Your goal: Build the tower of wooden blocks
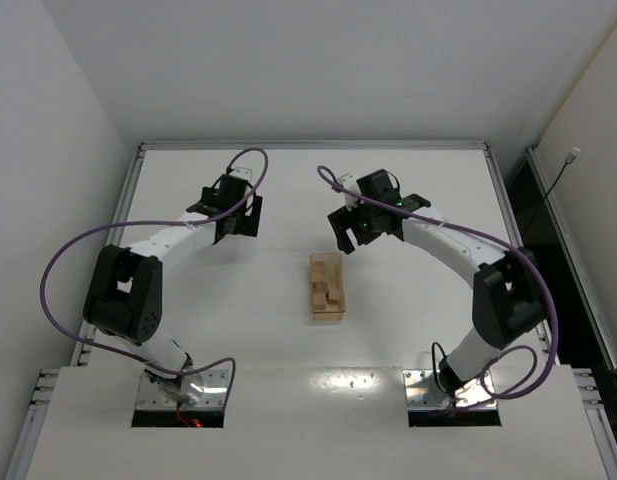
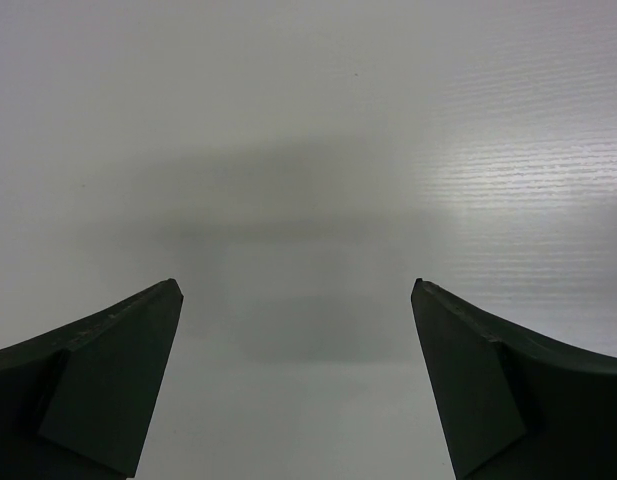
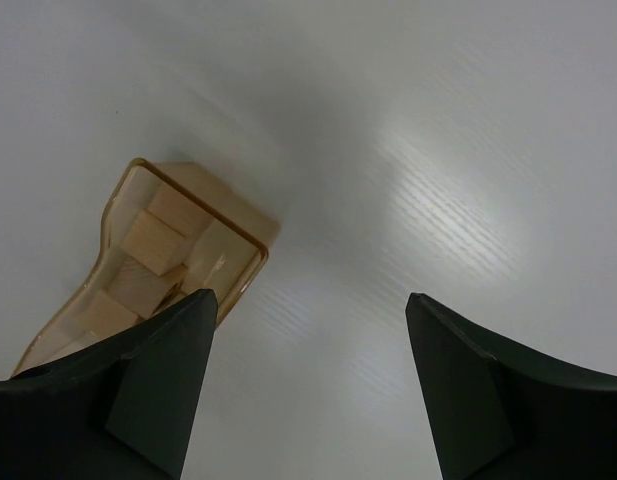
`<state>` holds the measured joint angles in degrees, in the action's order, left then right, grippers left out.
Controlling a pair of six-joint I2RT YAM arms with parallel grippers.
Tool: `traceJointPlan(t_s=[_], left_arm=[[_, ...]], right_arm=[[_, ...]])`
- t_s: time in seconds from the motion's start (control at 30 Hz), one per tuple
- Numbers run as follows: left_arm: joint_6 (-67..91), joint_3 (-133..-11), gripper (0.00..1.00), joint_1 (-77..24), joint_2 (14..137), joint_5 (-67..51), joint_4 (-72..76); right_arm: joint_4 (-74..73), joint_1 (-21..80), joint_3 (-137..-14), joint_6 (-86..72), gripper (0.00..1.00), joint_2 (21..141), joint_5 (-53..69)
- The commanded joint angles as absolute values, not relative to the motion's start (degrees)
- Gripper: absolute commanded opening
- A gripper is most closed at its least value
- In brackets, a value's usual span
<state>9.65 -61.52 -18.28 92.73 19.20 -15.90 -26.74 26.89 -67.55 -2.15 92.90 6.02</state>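
The pale tan wooden blocks (image 1: 328,292), square-edged cubes, are heaped in a round-cornered tray (image 3: 243,210) at mid-counter (image 1: 238,330); the tray's long axis is run near to far. Beyond it, the right tool (image 3: 308,300) and left tool (image 2: 298,285) are held wide open, with nothing gripped or touched.

My table (image 1: 188,330) is a flat white sheet with a metal rail (image 1: 308,146) along its far edge. Just right of centre in the top view lies a see-through plastic holder (image 1: 327,316), its long side running up the frame, with small tan wood blocks (image 1: 326,280) bunched on it. My right wrist view has that holder (image 3: 113,215) at left, the cubes (image 3: 153,240) inside its rounded rim. My bases stand on metal plates (image 1: 218,378) at the frame's bottom.
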Motion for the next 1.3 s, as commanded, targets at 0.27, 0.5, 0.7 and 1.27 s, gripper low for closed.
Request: traceJointPlan(t_s=[0.27, 0.5, 0.7, 1.27], left_arm=[[9.05, -57.14, 0.99, -14.24, 86.40, 23.12, -15.12], [9.05, -55.99, 0.99, -13.01, 85.87, 23.72, -14.59], [9.58, -57.13, 0.99, -13.01, 87.54, 24.26, -15.11], [9.05, -56.60, 0.99, -13.01, 88.68, 25.31, -14.59]], right_arm=[[-29.62, 32.43, -67.85, -10.37, 0.68, 94.84, 5.36], [-29.62, 32.96, -65.13, -12.13, 0.63, 94.31, 4.83], [-29.09, 32.96, -59.86, -15.82, 0.55, 91.93, 4.66], [-26.98, 32.96, -59.06, -16.34, 0.43, 93.33, 10.19]])
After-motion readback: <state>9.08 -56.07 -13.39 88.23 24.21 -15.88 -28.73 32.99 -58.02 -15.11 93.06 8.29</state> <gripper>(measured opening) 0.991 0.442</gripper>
